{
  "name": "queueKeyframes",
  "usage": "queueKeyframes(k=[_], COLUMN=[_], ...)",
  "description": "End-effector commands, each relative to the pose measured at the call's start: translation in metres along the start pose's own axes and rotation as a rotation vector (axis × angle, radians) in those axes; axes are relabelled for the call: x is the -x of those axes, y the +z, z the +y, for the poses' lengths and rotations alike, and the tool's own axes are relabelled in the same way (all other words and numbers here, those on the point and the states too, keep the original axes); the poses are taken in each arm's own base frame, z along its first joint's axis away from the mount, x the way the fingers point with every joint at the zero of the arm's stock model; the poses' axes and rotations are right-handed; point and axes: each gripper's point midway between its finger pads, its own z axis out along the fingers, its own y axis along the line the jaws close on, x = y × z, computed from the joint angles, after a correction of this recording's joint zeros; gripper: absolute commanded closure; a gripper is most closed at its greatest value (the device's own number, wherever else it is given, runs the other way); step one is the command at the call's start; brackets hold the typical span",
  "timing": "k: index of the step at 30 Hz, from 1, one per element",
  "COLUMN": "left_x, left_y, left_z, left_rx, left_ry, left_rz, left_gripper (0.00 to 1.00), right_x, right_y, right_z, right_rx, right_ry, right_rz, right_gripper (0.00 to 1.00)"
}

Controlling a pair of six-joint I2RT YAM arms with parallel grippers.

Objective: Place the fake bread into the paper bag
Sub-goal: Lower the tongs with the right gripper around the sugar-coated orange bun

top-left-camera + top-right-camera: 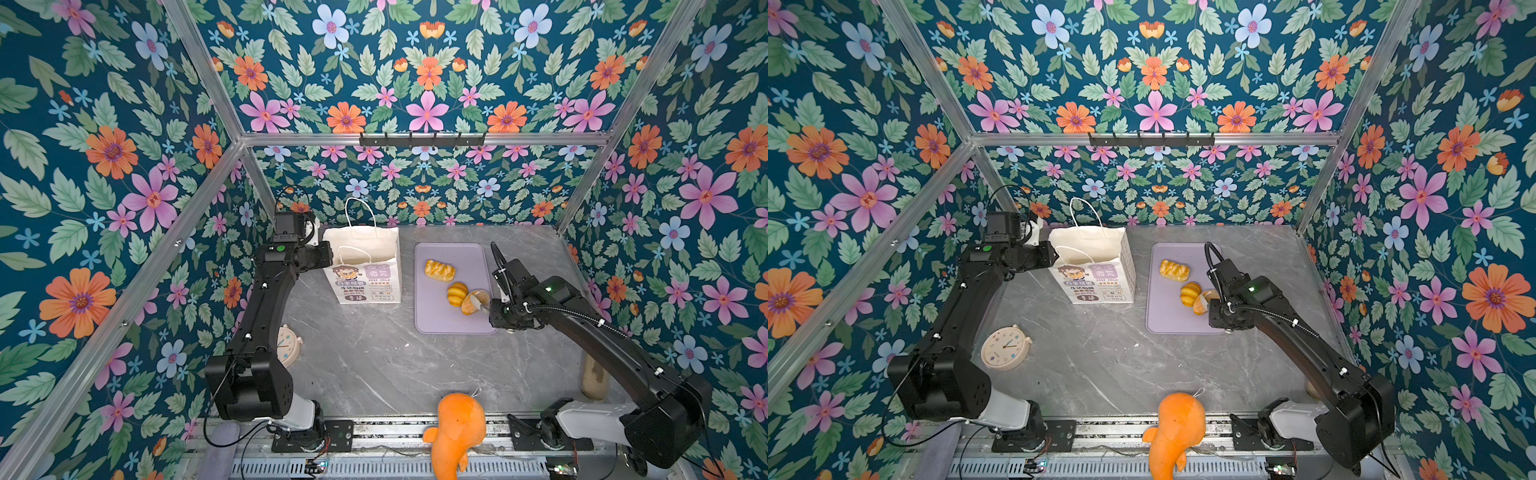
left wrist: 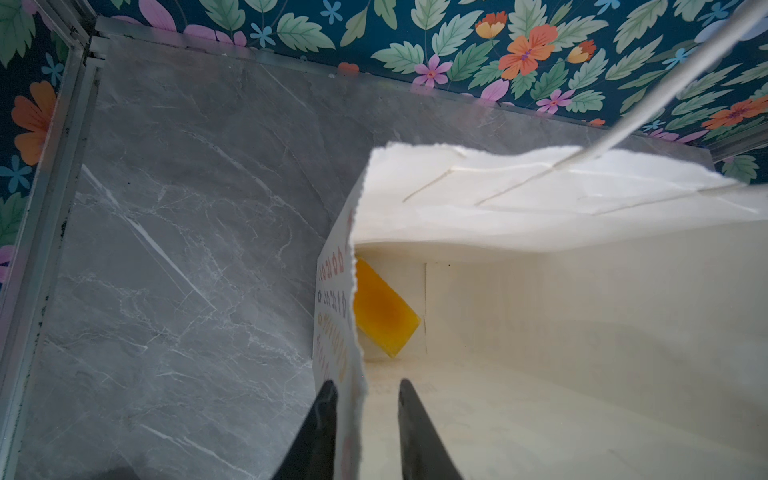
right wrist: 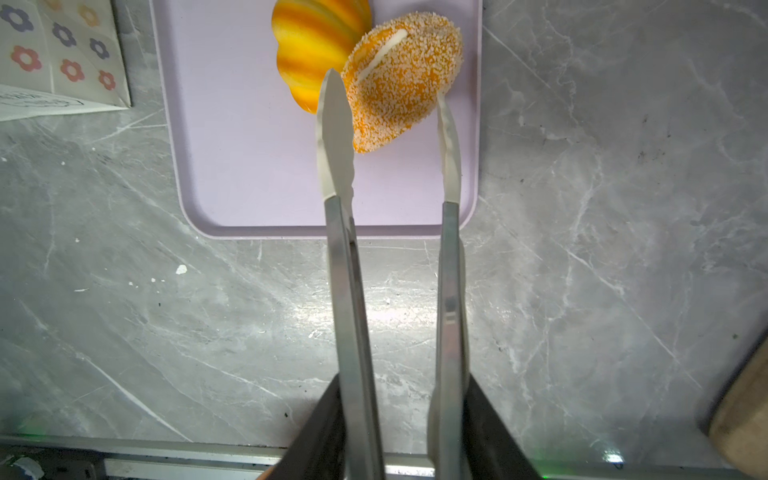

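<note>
**Right tool squeezes tongs onto the seeded roll; left tool straddles the bag's wall**

The right tool (image 3: pixel 403 386) is clamped on a pair of metal tongs (image 3: pixel 345 270), one black finger pressed against each arm. The tong tips stand apart with the seeded roll (image 3: pixel 403 75) between them. One tip lies across the roll's edge and the other touches its far side. The roll sits tilted on the purple tray (image 3: pixel 232 166) and leans against the ridged bun (image 3: pixel 307 41).

The left tool (image 2: pixel 365 388) has its fingers apart on either side of the paper bag's (image 1: pixel 365 282) side wall. The outer finger lies against the printed paper. The inner finger stands inside the bag, a little off the wall. The paper is not pinched.

The bag stands upright on the grey tabletop (image 1: pixel 374 365), just beside the tray.

Only the left wrist view looks down into the bag, where a yellow loaf (image 2: pixel 384 311) lies tilted in a bottom corner. Only the top views show the braided roll (image 1: pixel 439 270), which lies on the tray's far half, apart from the other two breads. In a top view a round clock (image 1: pixel 1005 348) shows whole beside the left arm. Both top views show an orange plush toy (image 1: pixel 455 432) at the near edge.
</note>
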Motion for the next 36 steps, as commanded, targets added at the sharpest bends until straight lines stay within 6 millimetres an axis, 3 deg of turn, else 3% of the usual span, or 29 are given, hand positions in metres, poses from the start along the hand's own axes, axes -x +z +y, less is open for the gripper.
queueKeyframes(k=[1, 11, 22, 36], left_x=[0.004, 0.004, 0.003, 0.003], left_y=[-0.001, -0.004, -0.003, -0.003], left_z=[-0.001, -0.002, -0.002, -0.003], left_rx=[-0.004, -0.004, -0.005, -0.010], left_ry=[0.023, 0.028, 0.029, 0.030], left_rz=[-0.015, -0.022, -0.020, -0.018], left_gripper=[0.73, 0.73, 0.73, 0.74], right_x=[0.006, 0.005, 0.011, 0.045], right_y=[-0.001, 0.005, 0.019, 0.030], right_z=[0.007, -0.002, 0.003, 0.009], right_rx=[0.041, 0.017, 0.031, 0.052], right_ry=[0.027, 0.056, 0.073, 0.043], right_rz=[-0.030, -0.035, -0.034, -0.078], right_gripper=[0.56, 0.53, 0.53, 0.53])
